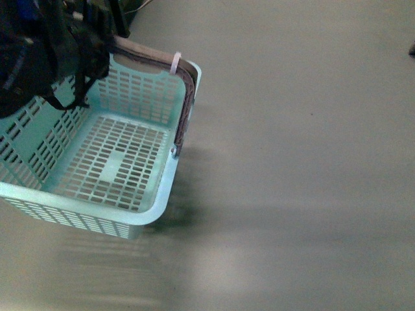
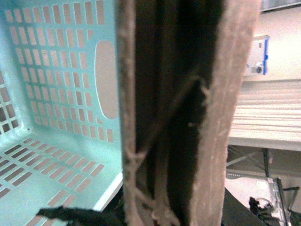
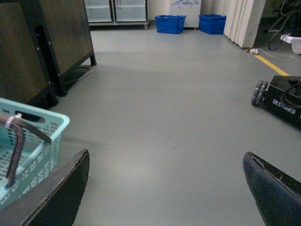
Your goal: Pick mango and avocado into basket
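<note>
The light turquoise basket (image 1: pixel 39 194) hangs above the grey floor at the left of the front view, and nothing lies in it. Its brown-grey handles (image 1: pixel 185 103) carry a white zip tie (image 1: pixel 176 63). My left gripper (image 1: pixel 97 40) is shut on the basket at the handles, which fill the left wrist view (image 2: pixel 188 113) beside the basket's slotted wall (image 2: pixel 61 66). My right gripper (image 3: pixel 165 162) is open and empty over bare floor, with the basket's corner (image 3: pixel 44 123) beside it. The mango and the avocado are out of view.
In the right wrist view a dark wooden cabinet (image 3: pixel 28 42) stands behind the basket. Two blue crates (image 3: pixel 169 23) sit by the far wall. A black wheeled base (image 3: pixel 282 101) stands on the floor, beside a yellow floor line (image 3: pixel 273 65).
</note>
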Controlling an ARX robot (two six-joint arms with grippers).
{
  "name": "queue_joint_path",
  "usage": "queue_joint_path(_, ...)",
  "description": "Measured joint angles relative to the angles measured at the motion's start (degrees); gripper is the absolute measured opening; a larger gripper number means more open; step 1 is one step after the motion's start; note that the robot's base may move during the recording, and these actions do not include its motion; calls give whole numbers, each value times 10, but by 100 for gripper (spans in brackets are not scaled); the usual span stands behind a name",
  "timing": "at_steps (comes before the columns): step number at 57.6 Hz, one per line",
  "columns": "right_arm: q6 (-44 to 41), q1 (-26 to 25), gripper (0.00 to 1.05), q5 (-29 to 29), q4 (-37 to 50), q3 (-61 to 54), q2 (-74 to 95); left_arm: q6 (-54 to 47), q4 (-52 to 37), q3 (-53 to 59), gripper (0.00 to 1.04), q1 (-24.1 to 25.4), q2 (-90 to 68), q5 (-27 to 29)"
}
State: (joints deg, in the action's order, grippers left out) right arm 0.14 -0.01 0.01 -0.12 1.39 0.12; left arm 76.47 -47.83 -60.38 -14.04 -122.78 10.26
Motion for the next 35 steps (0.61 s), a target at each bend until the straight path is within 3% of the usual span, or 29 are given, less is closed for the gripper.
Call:
queue_joint_path(19,0,0,96,0,0,0,0,-65,-3,169,16,-24,277,28)
queue_joint_path(35,0,0,96,0,0,0,0,-91,2,191,15,-23,317,45)
